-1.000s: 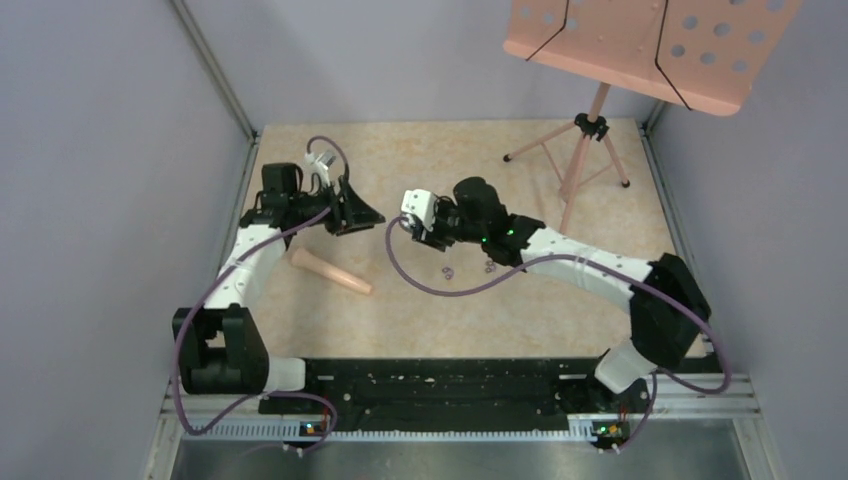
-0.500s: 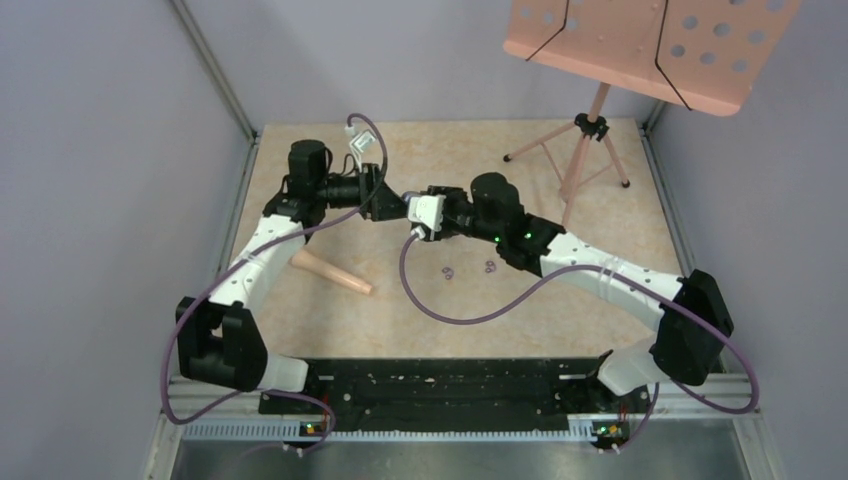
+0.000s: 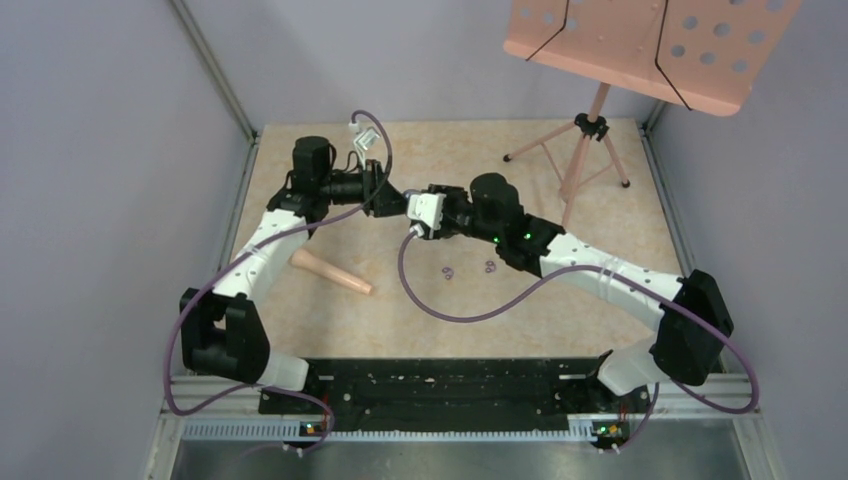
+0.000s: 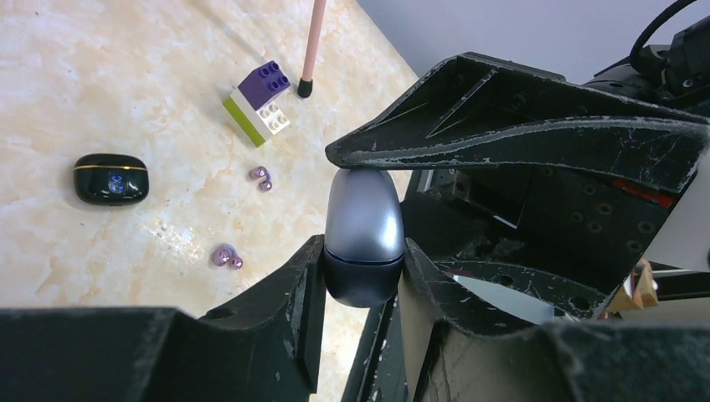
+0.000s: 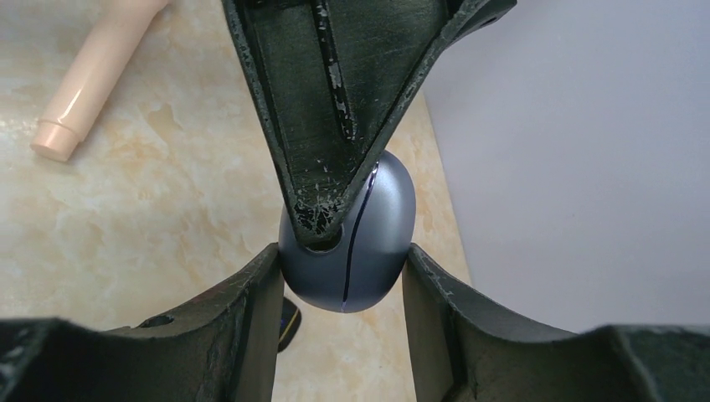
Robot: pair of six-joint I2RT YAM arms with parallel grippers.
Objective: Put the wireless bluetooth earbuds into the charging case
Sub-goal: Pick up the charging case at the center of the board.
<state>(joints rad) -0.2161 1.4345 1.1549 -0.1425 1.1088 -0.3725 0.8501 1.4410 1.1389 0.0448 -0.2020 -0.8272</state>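
1. Charging case [image 4: 365, 213]: a smooth grey-blue oval held up off the table [image 3: 450, 150]. Both arms pinch it at once where they meet, left of centre over the far half of the tabletop.
2. Left gripper [image 4: 362, 251]: closed on the darker lower half of the case, one finger pressed to each side (the left wrist view shows both contacts plainly).
3. Right gripper [image 5: 342, 251]: likewise clamped on the case, its fingers touching the two flanks. Both wrist views show a thin seam line running along the shell.
4. Each wrist view shows the other arm's finger coming in from above and lying across the case. In the top view the two black heads sit nose to nose and the case itself is hidden.
5. Earbuds [image 4: 260, 177]: two pale purple ones lie loose on the table, a little apart. One is near the block, and the second purple bud [image 4: 226, 256] is closer to the left gripper. In the top view they are mere specks on the near side of the right forearm.
6. Left wrist view:
   - A black oval case [image 4: 110, 178] with a gold line lies flat on the table, left of the buds.
   - A purple, white and yellow-green block [image 4: 258, 102] sits just beside the foot of a pink stand leg [image 4: 314, 42].
7. Peach cylinder [image 5: 96, 79]: lies on its side on the table. The right wrist and top views show it, on the near side of the left arm.
8. Top view only: a pink perforated music stand [image 3: 650, 40] stands at the far right corner.
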